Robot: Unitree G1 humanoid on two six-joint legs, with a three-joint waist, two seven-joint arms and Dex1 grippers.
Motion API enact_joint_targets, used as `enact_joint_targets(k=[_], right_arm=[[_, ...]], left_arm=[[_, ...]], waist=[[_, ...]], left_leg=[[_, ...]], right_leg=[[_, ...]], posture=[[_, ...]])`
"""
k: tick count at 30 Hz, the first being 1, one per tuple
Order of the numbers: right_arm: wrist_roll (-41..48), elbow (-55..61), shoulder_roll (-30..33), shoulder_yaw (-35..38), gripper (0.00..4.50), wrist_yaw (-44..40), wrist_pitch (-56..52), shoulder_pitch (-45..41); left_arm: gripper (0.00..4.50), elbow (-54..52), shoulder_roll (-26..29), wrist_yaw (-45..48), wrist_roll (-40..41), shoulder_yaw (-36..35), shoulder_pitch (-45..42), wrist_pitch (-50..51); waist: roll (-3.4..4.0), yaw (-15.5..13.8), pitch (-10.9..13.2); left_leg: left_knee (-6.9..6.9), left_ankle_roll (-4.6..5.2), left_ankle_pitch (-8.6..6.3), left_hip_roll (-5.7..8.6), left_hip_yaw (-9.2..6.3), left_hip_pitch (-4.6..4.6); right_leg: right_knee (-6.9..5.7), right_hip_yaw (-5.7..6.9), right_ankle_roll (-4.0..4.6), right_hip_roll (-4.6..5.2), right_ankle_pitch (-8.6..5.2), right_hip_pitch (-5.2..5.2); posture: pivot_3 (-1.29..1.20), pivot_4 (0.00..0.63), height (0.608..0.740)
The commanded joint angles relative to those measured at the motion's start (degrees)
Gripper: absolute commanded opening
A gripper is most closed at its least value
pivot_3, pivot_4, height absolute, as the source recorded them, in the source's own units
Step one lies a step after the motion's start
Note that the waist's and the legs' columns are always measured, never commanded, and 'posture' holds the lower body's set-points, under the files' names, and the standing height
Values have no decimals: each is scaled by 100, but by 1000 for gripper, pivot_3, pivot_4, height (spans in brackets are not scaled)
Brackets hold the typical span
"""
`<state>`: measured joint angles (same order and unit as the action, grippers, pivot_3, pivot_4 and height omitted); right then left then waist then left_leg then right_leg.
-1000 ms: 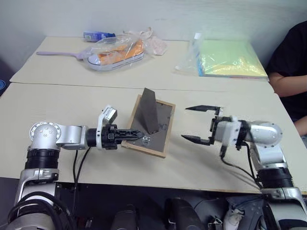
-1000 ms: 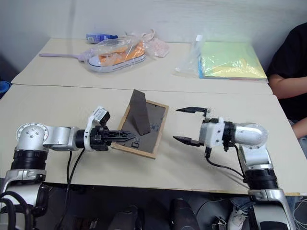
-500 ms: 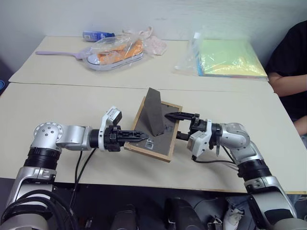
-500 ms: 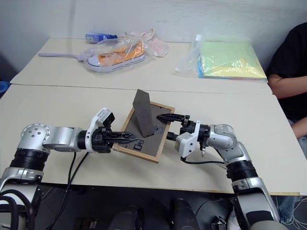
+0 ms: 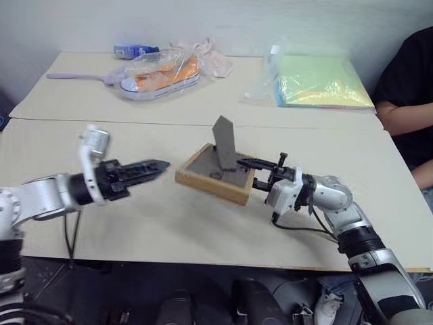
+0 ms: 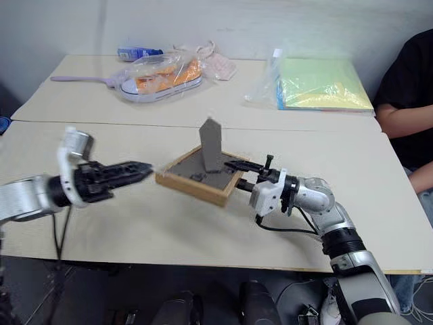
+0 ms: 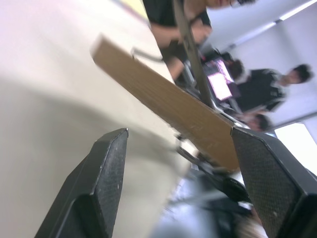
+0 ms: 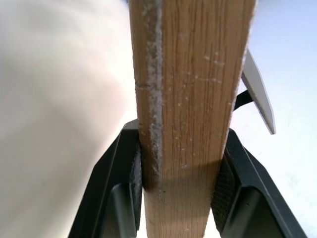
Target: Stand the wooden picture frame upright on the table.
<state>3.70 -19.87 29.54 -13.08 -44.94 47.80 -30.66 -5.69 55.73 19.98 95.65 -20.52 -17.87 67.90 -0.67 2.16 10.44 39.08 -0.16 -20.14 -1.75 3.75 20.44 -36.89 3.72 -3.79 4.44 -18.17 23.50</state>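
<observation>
Right hand (image 5: 256,175) pinches wooden picture frame (image 5: 215,175) edge, lifted off bench (image 5: 169,223). Left hand (image 5: 150,167) open, just beside frame.

Lit evenly and softly from overhead, bright but without harsh glare. Casts faint, diffuse shadows on the table (image 5: 203,223) beneath the wooden picture frame (image 5: 215,177). Blurs the left gripper (image 5: 145,168) slightly beside the frame. Smears the background behind the frame in the left wrist view; overexposes the pale surroundings around it in the right wrist view.
</observation>
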Motion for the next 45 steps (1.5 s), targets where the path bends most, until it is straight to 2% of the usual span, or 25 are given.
enact_joint_targets(k=[1,3,4,5,6,12,15,24,28,33,36,39,42,45], right_arm=[[2638,1353,-7,78,1274,-732,-2607,452],[3752,1957,139,186,1273,-762,-4445,623],[3993,2071,186,233,1273,-751,-5010,644],[4210,2157,222,285,1273,-703,-5543,660],[4436,2209,293,291,1273,-629,-6165,664],[4062,1925,155,402,1272,-535,-7045,740],[3599,1694,101,302,1272,-746,-6889,846],[3181,1433,-198,449,1272,-974,-6808,1114],[3181,1699,-375,679,2529,-1024,-6574,1069],[2887,1944,-141,806,4319,-1371,-6224,1226],[2738,2123,97,929,4451,-1593,-6010,1397],[2599,2257,564,1426,4451,-1880,-5424,1770],[2056,1829,1147,1861,4451,-2505,-3889,2330],[1891,1440,1369,2093,4451,-2807,-3090,2638]], left_arm=[[3636,-729,327,1744,-2185,-191,591,-1588],[4008,-957,344,2575,-3615,134,1050,-2937],[4309,-977,311,2853,-4137,310,1212,-3435],[4497,-979,232,3079,-4499,440,1319,-3802],[4500,-993,101,3248,-4695,541,1381,-4049],[4500,-1078,-421,3571,-5376,897,1439,-4602],[4500,-1010,-523,3648,-5507,928,1365,-4618],[4500,-770,-598,3845,-5745,904,1086,-4559],[4500,-621,-578,3979,-5926,917,1053,-4631],[4500,-435,-575,4140,-6169,853,1215,-4828],[4500,-273,-547,4242,-6400,783,1418,-5109],[4500,111,-533,4267,-6875,609,1848,-5785],[4500,288,-546,4237,-7121,413,2190,-6192],[4500,404,-595,4202,-7187,273,2358,-6382]], waist=[[5,-40,3],[11,-65,6],[14,-69,8],[14,-73,7],[13,-75,7],[13,-61,7],[14,-52,7],[11,-47,4],[11,-54,4],[11,-55,5],[11,-57,5],[12,-61,5],[11,-64,5],[9,-68,4]], left_leg=[[-1,0,0,1,0,0],[-4,1,-1,2,0,2],[-2,2,-1,5,1,3],[-1,4,-2,5,2,3],[-1,5,-3,5,1,2],[-14,12,-12,1,1,20],[-14,14,-14,1,5,20],[-12,20,-16,1,9,0],[-13,20,-16,1,8,4],[-13,20,-16,1,8,8],[-14,22,-18,2,8,8],[-15,23,-19,2,9,8],[-18,27,-21,3,11,8],[-18,31,-23,2,11,1]], right_leg=[[-1,0,0,0,0,0],[2,0,2,2,-1,1],[9,-1,2,4,-1,1],[15,-1,3,7,-2,2],[14,-1,4,10,-2,2],[25,0,6,15,-3,23],[24,0,4,14,-2,23],[9,-2,2,13,-1,7],[8,-1,2,12,-1,10],[3,-1,2,12,-1,12],[4,-1,2,13,-1,12],[14,0,2,13,-1,12],[33,1,2,12,-1,11],[38,1,0,13,0,1]], posture=[[0,150,740],[0,150,740],[0,150,740],[0,150,740],[0,150,740],[0,150,740],[0,150,740],[0,150,740],[0,150,740],[0,150,740],[0,150,740],[0,150,740],[0,150,740],[0,150,740]])
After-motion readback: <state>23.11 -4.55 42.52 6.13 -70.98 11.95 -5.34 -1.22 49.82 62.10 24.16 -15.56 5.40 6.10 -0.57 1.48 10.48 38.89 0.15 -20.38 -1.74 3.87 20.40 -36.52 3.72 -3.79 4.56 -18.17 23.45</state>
